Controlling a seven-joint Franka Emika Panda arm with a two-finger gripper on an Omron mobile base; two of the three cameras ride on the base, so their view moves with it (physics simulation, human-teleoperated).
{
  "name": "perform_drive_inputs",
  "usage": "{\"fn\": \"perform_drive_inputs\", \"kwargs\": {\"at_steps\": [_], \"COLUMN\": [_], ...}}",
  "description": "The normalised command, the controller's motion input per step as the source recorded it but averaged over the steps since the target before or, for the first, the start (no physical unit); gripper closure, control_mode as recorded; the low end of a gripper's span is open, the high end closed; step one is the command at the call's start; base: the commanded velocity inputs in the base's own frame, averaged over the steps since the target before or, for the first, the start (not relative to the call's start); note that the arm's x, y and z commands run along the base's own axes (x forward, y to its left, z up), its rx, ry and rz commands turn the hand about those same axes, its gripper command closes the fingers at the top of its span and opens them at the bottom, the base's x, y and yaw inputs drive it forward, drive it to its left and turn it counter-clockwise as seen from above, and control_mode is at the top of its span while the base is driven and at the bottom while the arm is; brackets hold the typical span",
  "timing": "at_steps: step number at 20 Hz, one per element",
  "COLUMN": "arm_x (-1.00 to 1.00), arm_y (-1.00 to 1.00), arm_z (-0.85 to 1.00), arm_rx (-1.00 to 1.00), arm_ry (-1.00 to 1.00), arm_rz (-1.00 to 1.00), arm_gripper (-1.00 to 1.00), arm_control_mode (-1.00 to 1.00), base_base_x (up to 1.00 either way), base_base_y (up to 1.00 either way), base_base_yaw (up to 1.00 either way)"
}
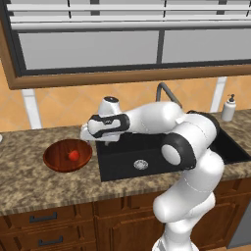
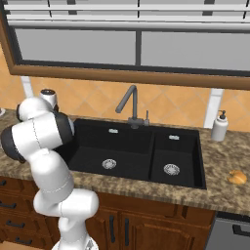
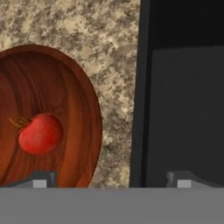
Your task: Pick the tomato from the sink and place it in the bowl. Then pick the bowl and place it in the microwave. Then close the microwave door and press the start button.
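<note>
- Tomato [image 1: 73, 155] sits inside the bowl [image 1: 55, 162], roughly centre. Hand view confirms: tomato [image 3: 40, 134] rests on the wood floor of the bowl [image 3: 65, 100], stem side up-left.
- Bowl stands on the desk [image 1: 29, 184], just beside the left edge of the sink [image 1: 162, 162], not touching it as far as I can see.
- So step one reads as done; the step in hand is picking the bowl.
- Tool [image 3: 111, 179] is empty, fingers spread wide: one fingertip [image 3: 41, 179] over the bowl's near rim, the other over the sink basin [image 3: 183, 109]. The strip of desk [image 3: 116, 109] and the sink edge lie between them.
- In the left base view the tool [image 1: 87, 132] hovers above the gap between bowl and sink, off-centre from the bowl.
- Next move, my read: shift toward the bowl and come down so one finger lands inside the rim and one outside, then pinch the wall nearest the sink.
- Watch: the bowl is shallow, the tomato is loose and will roll if the bowl tips on lift. Keep it level.
- Microwave is out of frame, so a base drive is likely needed after the grasp.
- Sink is free of task items; faucet [image 2: 128, 105] and soap bottle [image 2: 219, 126] are well away from the work.
</note>
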Motion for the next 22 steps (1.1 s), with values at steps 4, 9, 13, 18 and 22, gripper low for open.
{"fn": "perform_drive_inputs", "kwargs": {"at_steps": [4,9,13,18,22], "arm_x": [0.23,0.1,0.06,0.01,0.0], "arm_y": [0.23,0.23,0.2,0.09,0.04], "arm_z": [-0.12,-0.02,-0.21,-0.4,-0.34], "arm_rx": [0.0,0.0,0.0,0.0,0.0], "arm_ry": [0.01,0.01,0.0,0.0,0.0], "arm_rz": [0.01,0.0,0.0,0.0,0.0], "arm_gripper": [-1.0,-1.0,-1.0,-1.0,-1.0], "arm_control_mode": [-1.0,-1.0,-1.0,-1.0,-1.0], "base_base_x": [0.0,0.0,0.0,0.0,0.0], "base_base_y": [0.0,0.0,0.0,0.0,0.0], "base_base_yaw": [0.0,0.0,0.0,0.0,0.0]}}
